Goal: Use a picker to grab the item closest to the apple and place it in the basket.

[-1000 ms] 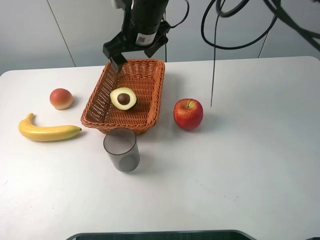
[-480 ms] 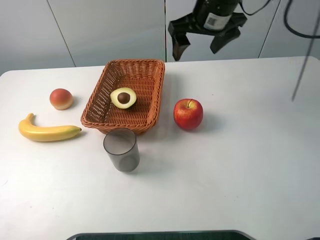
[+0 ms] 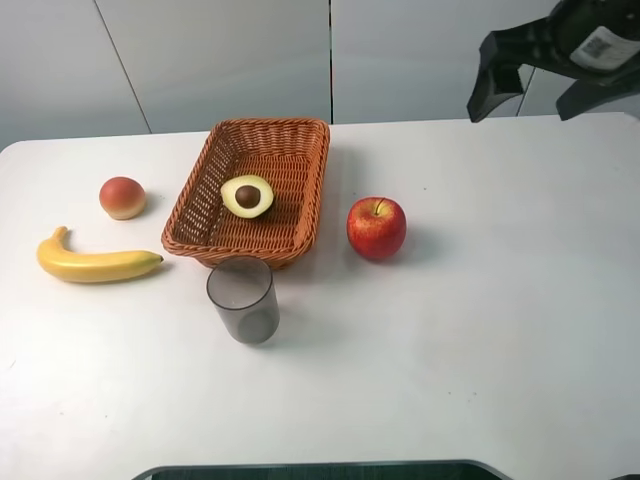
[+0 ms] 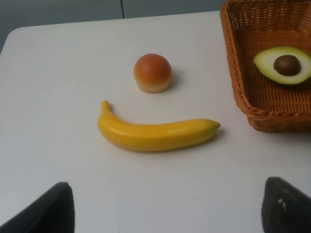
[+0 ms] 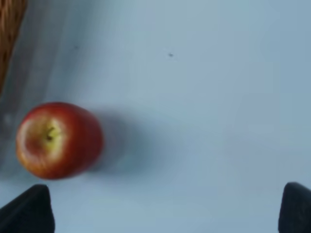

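A red apple point(image 3: 377, 227) point(image 5: 58, 140) stands on the white table, just right of the wicker basket point(image 3: 300, 135) point(image 4: 233, 73). Inside the basket lies an avocado half point(image 3: 247, 196) point(image 4: 282, 65), cut face up with its brown pit showing. High over the table's back right, my right gripper point(image 3: 527, 103) point(image 5: 163, 213) hangs open and empty, well apart from the apple. My left gripper point(image 4: 167, 213) is also open and empty, above bare table near the banana; the exterior view does not show it.
A grey translucent cup point(image 3: 243, 300) stands in front of the basket. Left of the basket lie a yellow banana point(image 3: 95, 263) point(image 4: 155, 133) and a peach point(image 3: 122, 197) point(image 4: 152, 73). A dark base edge point(image 3: 320, 470) runs along the table's front.
My right gripper has swung from over the basket's back edge across to the back right, staying open. The avocado half stays in the basket. Nothing else moved.
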You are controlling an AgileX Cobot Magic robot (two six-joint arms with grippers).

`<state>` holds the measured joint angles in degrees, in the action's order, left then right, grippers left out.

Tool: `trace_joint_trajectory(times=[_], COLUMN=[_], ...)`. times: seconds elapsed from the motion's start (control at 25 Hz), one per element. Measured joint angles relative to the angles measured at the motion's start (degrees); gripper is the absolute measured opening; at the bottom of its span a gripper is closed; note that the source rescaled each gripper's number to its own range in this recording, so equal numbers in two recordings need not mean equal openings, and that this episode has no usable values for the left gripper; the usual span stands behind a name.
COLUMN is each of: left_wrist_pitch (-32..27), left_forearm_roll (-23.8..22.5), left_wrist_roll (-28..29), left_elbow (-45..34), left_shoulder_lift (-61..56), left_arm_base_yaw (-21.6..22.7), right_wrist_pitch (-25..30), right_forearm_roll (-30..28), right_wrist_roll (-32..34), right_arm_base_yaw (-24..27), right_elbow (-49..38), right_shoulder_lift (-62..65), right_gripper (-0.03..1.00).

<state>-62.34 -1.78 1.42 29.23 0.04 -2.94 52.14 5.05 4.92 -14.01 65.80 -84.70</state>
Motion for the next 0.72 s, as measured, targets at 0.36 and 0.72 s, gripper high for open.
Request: trace_joint_trajectory(times=[0.36,0.72], left_wrist_pitch=[0.00,0.00], left_forearm_roll=[0.00,0.00], left_wrist_roll=[0.00,0.00], left_elbow=[0.00,0.00], left_shoulder_lift=[0.00,0.00], left_arm_base_yaw=[0.00,0.00], right_wrist_pitch=[-2.35,-0.02], right_forearm_roll=[-0.71,-3.41], right_wrist_roll=[-1.10,-1.46], right_arm_base_yaw=[1.76,1.76], right_elbow=[-12.36,-19.84], right_shoulder_lift=[18.34,38.20], right_gripper=[1.00,1.00])
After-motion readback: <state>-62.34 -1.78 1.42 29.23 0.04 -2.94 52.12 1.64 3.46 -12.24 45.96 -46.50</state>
